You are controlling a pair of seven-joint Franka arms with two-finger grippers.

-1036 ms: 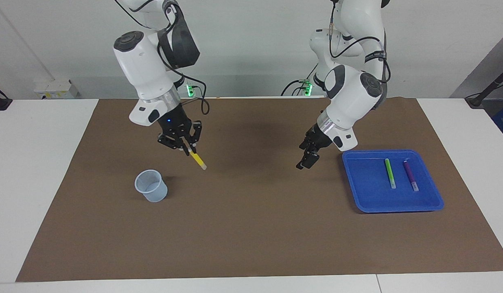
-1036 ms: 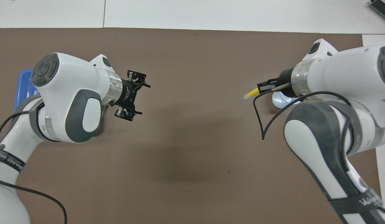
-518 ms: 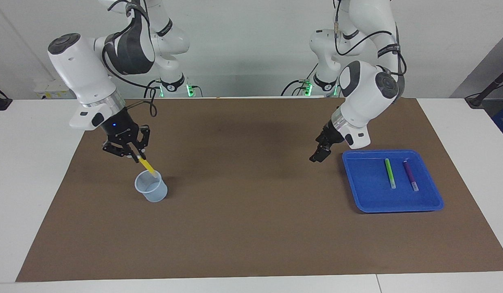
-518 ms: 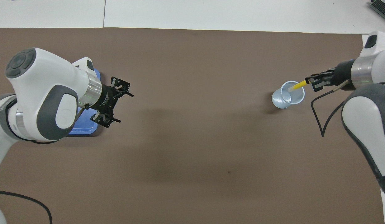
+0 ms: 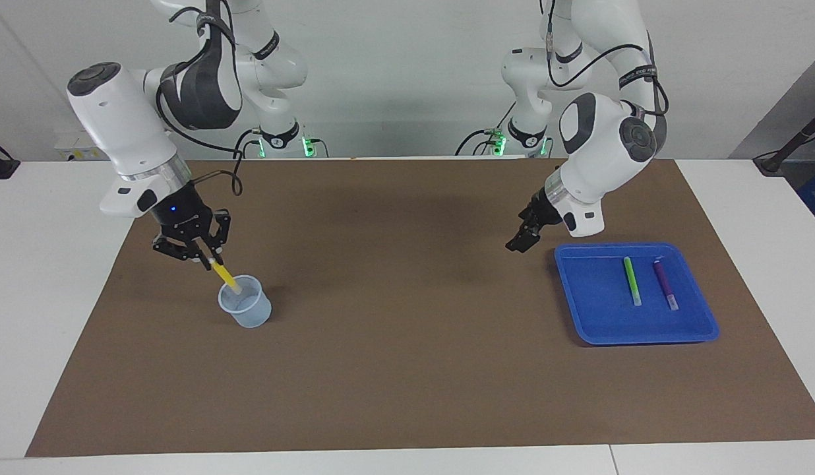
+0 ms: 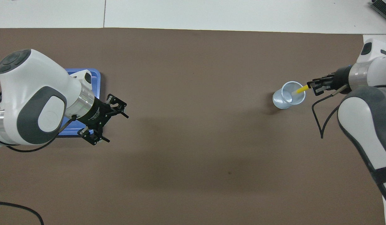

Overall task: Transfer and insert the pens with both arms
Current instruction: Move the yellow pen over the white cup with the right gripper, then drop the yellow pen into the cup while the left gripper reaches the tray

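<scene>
Facing view: two white arms, three pens, one cup, one tray, one brown mat on a white bench [image 5: 744,198]. Right hand [image 5: 207,262] up over the mat [image 5: 407,369] toward the right arm's end, fingertips pinched tight on the upper end of the yellow pen [image 5: 227,279]; pen slanted down from the hand, lower end dipped past the rim of the pale blue cup [image 5: 245,310], cup upright on the mat just below the hand. Left hand [image 5: 518,241] up over bare mat just beside the blue tray [image 5: 579,316], fingers spread wide, nothing between them. Green pen [image 5: 632,280] and purple pen [image 5: 665,284] flat in the tray, side by side, apart, pale ends pointing away from the robots; both well clear of the left hand. Nothing between either hand and its pens. Overhead view: two arms again, but only one pen showing. Right hand [image 6: 314,87] at the edge of the cup [image 6: 282,101], yellow pen [image 6: 298,91] running from the closed fingertips across the rim into the cup's mouth. Left hand [image 6: 115,122] with fingers far apart and bare over the mat [image 6: 193,156], next to the tray [image 6: 97,84]; most of the tray covered by the left arm's bulky wrist, so green and purple pens out of sight here.
</scene>
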